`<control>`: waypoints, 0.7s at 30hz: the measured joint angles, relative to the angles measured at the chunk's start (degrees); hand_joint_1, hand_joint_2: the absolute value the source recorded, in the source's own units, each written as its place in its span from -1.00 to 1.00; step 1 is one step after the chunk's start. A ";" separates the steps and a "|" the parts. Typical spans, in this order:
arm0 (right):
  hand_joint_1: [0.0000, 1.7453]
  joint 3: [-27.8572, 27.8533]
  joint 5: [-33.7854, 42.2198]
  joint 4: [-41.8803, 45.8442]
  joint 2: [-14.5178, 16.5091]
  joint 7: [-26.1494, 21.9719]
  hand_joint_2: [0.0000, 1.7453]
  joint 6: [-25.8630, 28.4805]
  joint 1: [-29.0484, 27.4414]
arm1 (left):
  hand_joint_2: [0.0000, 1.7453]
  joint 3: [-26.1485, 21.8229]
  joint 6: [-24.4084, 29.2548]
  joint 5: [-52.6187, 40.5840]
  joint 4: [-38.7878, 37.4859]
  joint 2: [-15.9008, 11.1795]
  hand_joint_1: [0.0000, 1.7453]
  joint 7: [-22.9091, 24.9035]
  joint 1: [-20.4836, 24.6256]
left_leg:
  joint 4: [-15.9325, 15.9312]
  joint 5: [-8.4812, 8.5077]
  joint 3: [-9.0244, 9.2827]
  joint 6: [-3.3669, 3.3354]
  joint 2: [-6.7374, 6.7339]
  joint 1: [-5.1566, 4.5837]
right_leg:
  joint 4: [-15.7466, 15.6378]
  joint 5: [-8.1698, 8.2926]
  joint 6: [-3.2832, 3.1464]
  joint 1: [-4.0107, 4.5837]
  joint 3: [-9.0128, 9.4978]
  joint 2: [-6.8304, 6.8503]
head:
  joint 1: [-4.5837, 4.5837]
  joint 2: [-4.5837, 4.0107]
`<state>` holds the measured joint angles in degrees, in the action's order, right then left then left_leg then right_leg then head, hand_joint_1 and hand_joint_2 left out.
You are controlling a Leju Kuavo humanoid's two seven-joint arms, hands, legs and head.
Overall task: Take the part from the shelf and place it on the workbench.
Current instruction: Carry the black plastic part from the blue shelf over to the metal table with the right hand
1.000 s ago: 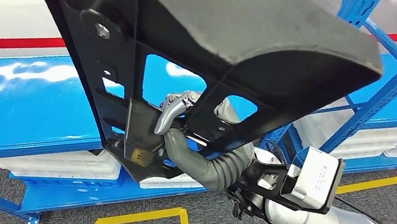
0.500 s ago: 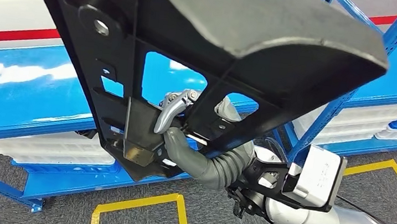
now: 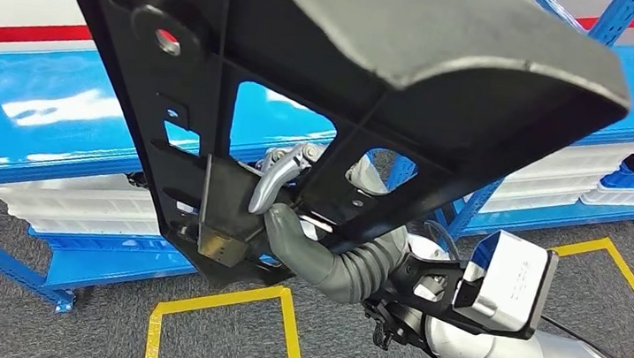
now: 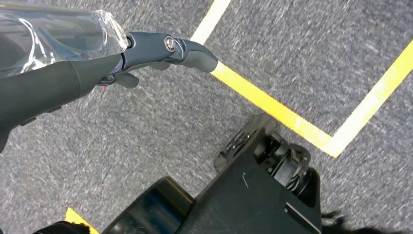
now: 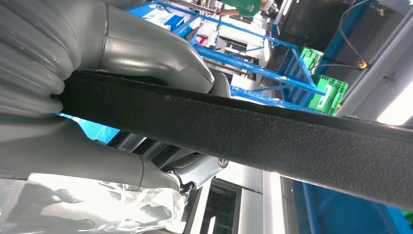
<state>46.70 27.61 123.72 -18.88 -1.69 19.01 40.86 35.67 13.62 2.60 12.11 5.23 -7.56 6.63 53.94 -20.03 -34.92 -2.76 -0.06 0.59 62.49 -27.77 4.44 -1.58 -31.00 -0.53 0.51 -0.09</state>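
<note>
The right hand (image 3: pixel 281 195) grasps the big black part (image 3: pixel 341 84) at 1 low rib; its top-heavy weight could twist loose near the shelf (image 3: pixel 61 130). The left hand (image 4: pixel 160 48) hangs released.

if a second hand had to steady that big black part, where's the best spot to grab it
Probably an inner rib of the large black ribbed plastic part, beside the cut-out windows and from the underside, as the right hand does: its fingers wrap a thin bar there. The broad curved top looks too wide to close around. The left hand hangs over the floor.
</note>
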 joint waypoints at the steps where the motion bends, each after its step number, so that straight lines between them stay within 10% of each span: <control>1: 1.00 -0.01 0.00 0.00 0.01 -0.05 1.00 0.00 0.05 | 1.00 0.00 0.01 0.01 0.00 0.01 -1.00 -0.01 0.05 | 0.35 0.44 -0.47 0.39 0.05 -0.07 | -4.04 -0.64 -0.14 -0.06 2.93 0.00 | 0.01 0.01; 5: 1.00 0.01 0.02 -0.02 0.03 -0.15 1.00 0.00 0.15 | 1.00 -0.01 0.02 0.05 0.00 -0.01 -1.00 -0.01 0.10 | 0.40 1.91 -1.58 1.99 0.22 0.14 | -8.18 -0.95 -2.27 0.23 4.50 0.08 | 0.03 0.00; 10: 1.00 0.03 0.17 -0.03 0.08 -0.19 1.00 0.01 0.19 | 1.00 -0.02 0.05 0.29 0.00 -0.01 -1.00 -0.18 0.31 | 15.29 -9.58 -6.18 3.07 0.34 0.53 | -8.16 2.65 -3.89 0.50 0.47 0.33 | -0.02 0.00; 12: 1.00 0.03 0.39 -0.04 0.08 -0.25 1.00 -0.01 0.17 | 1.00 -0.02 0.06 0.43 0.00 -0.01 -1.00 -0.21 0.34 | 18.15 -9.28 -5.08 2.92 0.37 0.47 | -8.13 4.09 -3.94 0.77 -1.41 0.26 | -0.01 0.00; 17: 1.00 -0.04 0.70 -0.05 0.08 -0.47 1.00 -0.04 0.21 | 1.00 0.00 0.06 0.46 -0.01 -0.22 -1.00 -0.05 -0.42 | 1.61 -7.12 7.94 0.56 0.70 -0.60 | -8.10 7.40 -3.20 1.32 -4.91 -0.12 | 0.03 0.01; 21: 1.00 -0.13 1.12 -0.07 0.04 -0.72 1.00 -0.04 0.19 | 1.00 0.00 0.07 0.60 -0.01 -0.13 -1.00 -0.06 -0.58 | -0.92 -5.98 7.43 -0.62 0.66 -0.66 | -7.57 7.96 -1.94 1.21 -6.52 -0.02 | 0.08 0.01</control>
<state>46.57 28.73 123.65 -18.84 -2.41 18.97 41.05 35.67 13.69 3.20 12.10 5.10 -7.62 6.04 53.01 -26.01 -27.49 -3.38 0.60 -0.06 54.92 -19.81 2.50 -0.37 -37.51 -0.55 0.59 -0.09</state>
